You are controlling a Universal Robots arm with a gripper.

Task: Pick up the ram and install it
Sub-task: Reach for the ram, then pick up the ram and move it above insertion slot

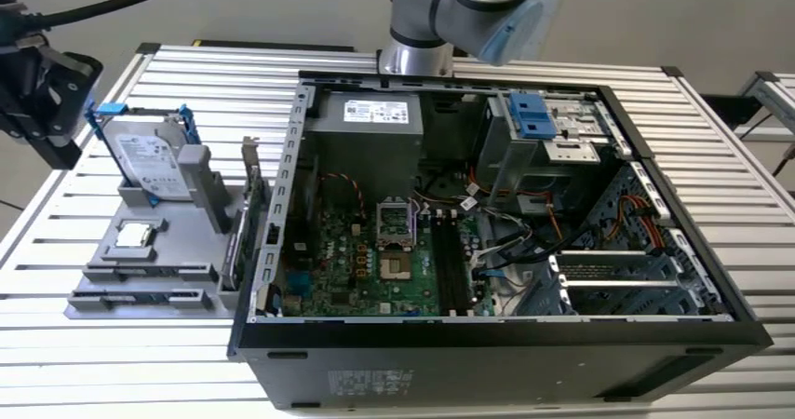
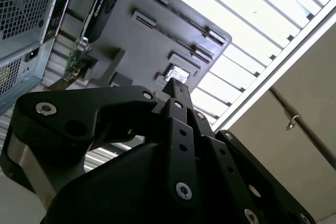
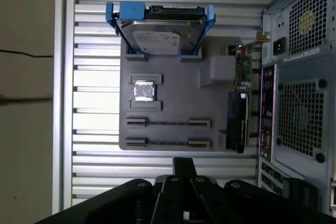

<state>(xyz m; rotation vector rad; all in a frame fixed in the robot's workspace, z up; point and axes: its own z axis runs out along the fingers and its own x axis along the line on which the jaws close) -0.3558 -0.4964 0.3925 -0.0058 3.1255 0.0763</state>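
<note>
The arm (image 1: 470, 0) hangs high — its tool (image 2: 175, 85) pointing down, pinched closed.

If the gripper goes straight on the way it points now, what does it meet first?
The gripper would probably meet the grey parts holder first, at or near the nearer ram stick; depth is unclear.

Slatted table (image 1: 211, 74), grey tray (image 1: 181, 251), open computer case (image 1: 497, 354)

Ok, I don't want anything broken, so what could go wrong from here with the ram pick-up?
The gripper hovers near the grey tray, holding nothing. Two ram sticks lie close side by side, so it might catch both. The expansion card stands by their ends and could get knocked. In the exterior view, loose cables beside the memory slots may snag.
</note>
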